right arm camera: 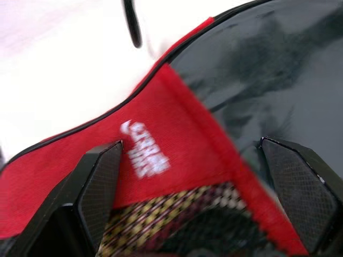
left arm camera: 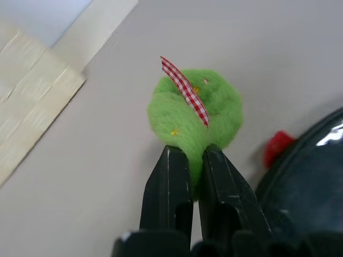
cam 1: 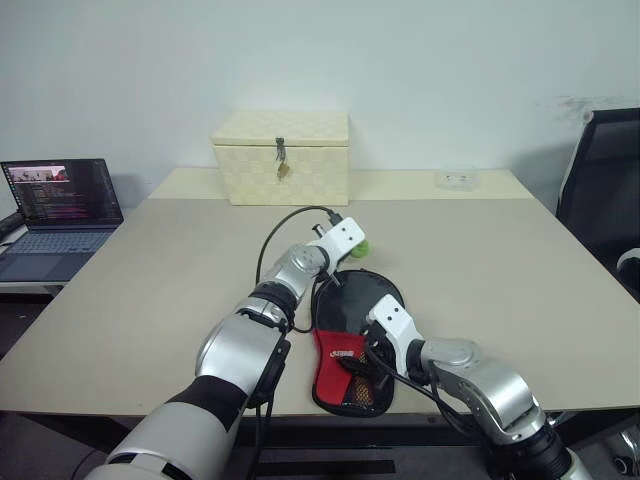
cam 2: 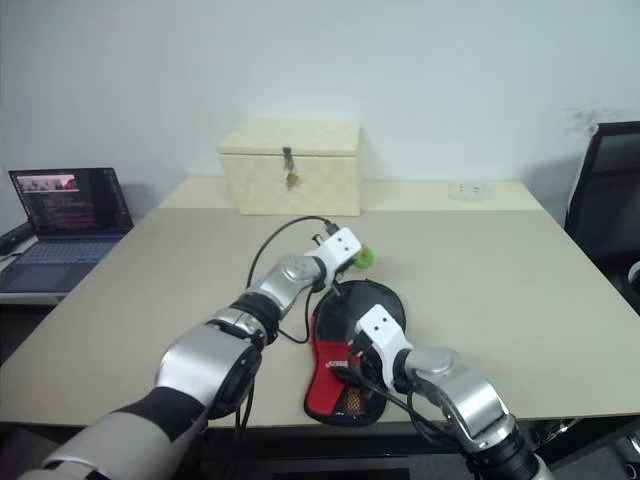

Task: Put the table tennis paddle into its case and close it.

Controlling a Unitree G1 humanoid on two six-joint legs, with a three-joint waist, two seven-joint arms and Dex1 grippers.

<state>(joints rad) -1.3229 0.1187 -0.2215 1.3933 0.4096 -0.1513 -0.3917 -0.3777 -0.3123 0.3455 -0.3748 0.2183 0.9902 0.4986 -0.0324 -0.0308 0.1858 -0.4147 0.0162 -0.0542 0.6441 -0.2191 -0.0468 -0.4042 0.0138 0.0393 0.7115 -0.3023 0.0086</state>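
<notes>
**Zip pull pinched at the far end of the case; the closing run lies back toward the robot**

A laptop is noted at the far left, on a lower surface beside the bench. At the bench's far edge stands a cream latched box, lid down; its contents cannot be told.

Left hand: fingers closed tight on the fuzzy green pull tag, which carries a small red-checked ribbon. The tag is held just off the rounded far end of the case, raised a little above the bench.

The case lies near the front edge, long axis running away from the robot: rounded black end far, red end with white logo and mesh pocket near. The table tennis paddle itself is not seen; it is judged to be inside already, though the seam's state cannot be read.

Right hand: fingers spread wide, nothing held, hovering low over the red near end, one finger on each side of the logo.

Judgement: zipping turns on the pull being drawn along the case's edge, with the right hand, the nearer one, placed to pin the fabric.
</notes>
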